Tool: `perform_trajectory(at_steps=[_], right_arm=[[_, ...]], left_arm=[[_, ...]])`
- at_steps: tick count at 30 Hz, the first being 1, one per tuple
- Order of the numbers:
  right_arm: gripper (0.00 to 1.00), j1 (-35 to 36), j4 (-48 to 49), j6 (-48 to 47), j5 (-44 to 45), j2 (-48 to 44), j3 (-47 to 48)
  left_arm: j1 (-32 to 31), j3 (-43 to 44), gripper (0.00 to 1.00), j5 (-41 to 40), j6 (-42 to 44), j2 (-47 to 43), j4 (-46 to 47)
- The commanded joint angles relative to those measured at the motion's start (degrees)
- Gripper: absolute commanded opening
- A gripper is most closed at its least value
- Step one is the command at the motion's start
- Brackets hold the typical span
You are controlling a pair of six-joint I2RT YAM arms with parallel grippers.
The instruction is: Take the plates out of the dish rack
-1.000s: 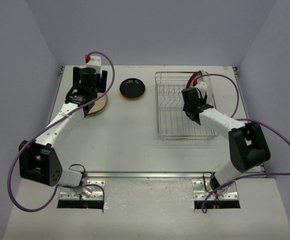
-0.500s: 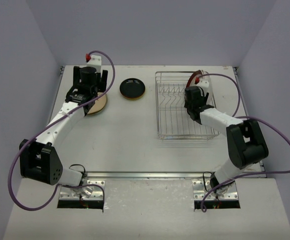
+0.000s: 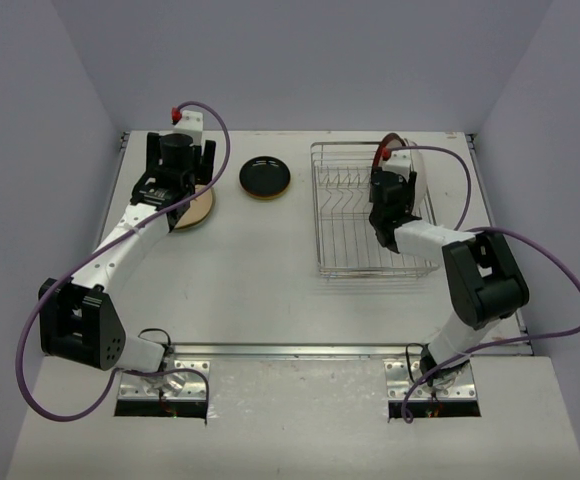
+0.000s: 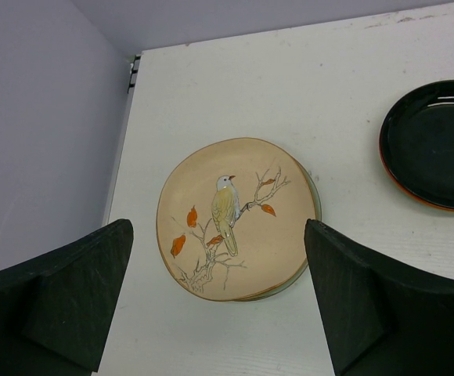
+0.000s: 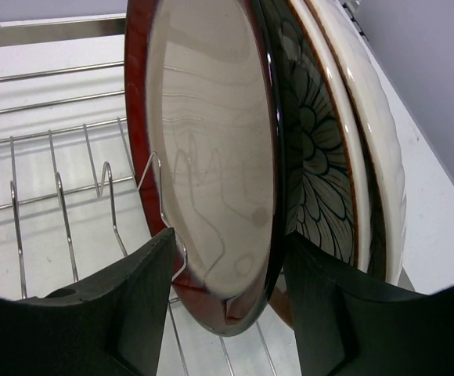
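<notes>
The silver wire dish rack (image 3: 355, 215) stands at the right and still holds several upright plates (image 3: 410, 165) at its far end. In the right wrist view a red-brown rimmed plate (image 5: 203, 157) stands in front, with a floral plate (image 5: 317, 157) and white plates (image 5: 372, 149) behind it. My right gripper (image 5: 227, 313) (image 3: 388, 192) is open, with its jaws on either side of the red-brown rimmed plate's lower edge. My left gripper (image 4: 219, 305) (image 3: 182, 180) is open and empty above a stack topped by a cream bird plate (image 4: 235, 219) (image 3: 198, 208).
A black plate with an orange rim (image 3: 265, 177) (image 4: 434, 145) lies flat between the stack and the rack. The rack's near prongs (image 5: 55, 196) hold nothing. A grey wall (image 4: 39, 133) runs close along the table's left edge beside the stack.
</notes>
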Motion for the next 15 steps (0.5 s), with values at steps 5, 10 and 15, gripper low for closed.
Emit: perform_trajectory(at_steps=[5, 10, 15], right_arm=[[0.43, -0.79, 1.77, 3.17, 1.94, 2.49, 1.94], [0.21, -0.79, -1.51, 3.52, 3.3, 2.82, 3.92], [0.0, -0.79, -3.96, 2.6, 3.04, -0.89, 4.22]], left_arm=[[-0.6, 2.79, 0.89, -0.34, 0.56, -0.46, 1.73], [-0.6, 2.65, 0.9, -0.52, 0.97, -0.75, 1.91], [-0.6, 2.47, 0.9, -0.17, 0.8, -0.58, 2.17]])
